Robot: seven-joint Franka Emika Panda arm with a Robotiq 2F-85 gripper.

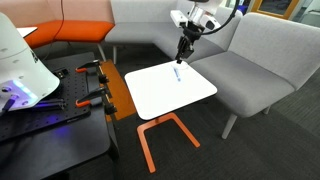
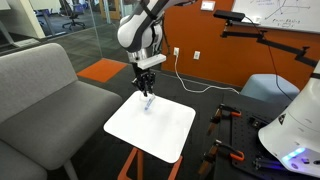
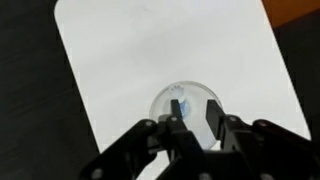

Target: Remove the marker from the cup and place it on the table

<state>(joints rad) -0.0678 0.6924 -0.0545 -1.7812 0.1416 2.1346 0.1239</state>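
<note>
My end effector [image 3: 192, 122] is part open and grips nothing; the cup [image 3: 186, 100] is directly below its tips. The marker [image 3: 178, 104] stands in the cup on the tabletop [image 3: 120, 70]. Only the wrist view resolves the clear cup.

No legible text anywhere; perhaps faint scribbles on the whiteboard [image 2: 285, 10], unreadable.

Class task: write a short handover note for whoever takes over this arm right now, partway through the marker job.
Pincer: open, holding nothing, hanging just above the clear cup.
Marker: in the cup, which stands on the white table.
Done: pincer lined up over the cup, nothing more.
Left: grip the marker, lift it out, lay it on the table.
</note>
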